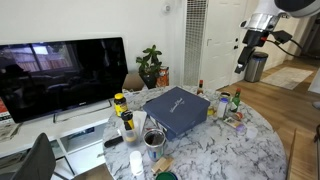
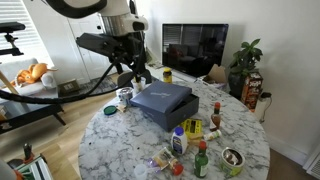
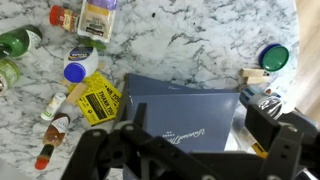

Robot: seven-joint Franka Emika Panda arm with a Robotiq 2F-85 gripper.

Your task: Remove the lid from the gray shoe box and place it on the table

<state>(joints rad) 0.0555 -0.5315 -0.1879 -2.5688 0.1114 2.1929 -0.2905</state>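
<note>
closest to the wrist camera, the end effector (image 3: 195, 150) hung with its two dark fingers (image 3: 110, 155) spread wide apart and nothing between them. beneath it the lid (image 3: 185, 115) sat askew on the gray shoe box (image 2: 160, 100), script logo up, and the box rested near the middle of the counter (image 3: 200, 40). in both exterior views the end effector was well above the box and not touching it.

the likeliest trouble, i judged, was the grip itself. the lid's rim was shallow, so fingers set too low could pinch lid and base together and haul up the whole box, while fingers set too high could slip off. a snug lid could also drag the base up and then let it drop.

just beside the box, a yellow packet (image 3: 100, 97) lay against its edge, with small sauce bottles (image 3: 55, 128) and a blue-capped bottle (image 3: 75, 71) near. a tilted or swinging lid could sweep these over. farther out, a green cap (image 3: 275, 57) and a labelled jar (image 3: 97, 18) added to the crowding, though a flat landing place lay open beside the box. the lid might end up propped on something or hanging over the counter's rim.
</note>
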